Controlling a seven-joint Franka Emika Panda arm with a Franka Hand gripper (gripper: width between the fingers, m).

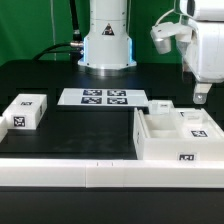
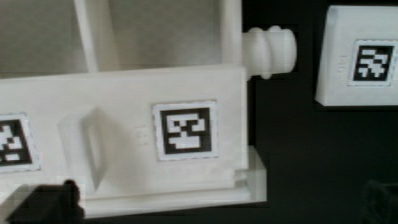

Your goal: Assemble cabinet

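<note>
The cabinet [image 1: 170,138] is a large white box with thick walls and inner compartments, lying at the exterior view's right near the table's front edge. My gripper [image 1: 201,97] hangs just above its far right part. In the wrist view the cabinet [image 2: 125,130] fills most of the picture, with a black-and-white tag [image 2: 187,130] on its face and a ribbed white knob [image 2: 267,50] at its side. My gripper [image 2: 210,208] is open with nothing between its fingers. One dark fingertip [image 2: 39,205] shows beside the cabinet's edge.
A small white tagged block [image 1: 25,111] lies at the exterior view's left. The marker board [image 1: 103,97] lies in front of the robot base [image 1: 106,45]. Another white tagged piece [image 2: 361,60] lies beside the knob, apart from it. A white ledge [image 1: 60,175] runs along the front.
</note>
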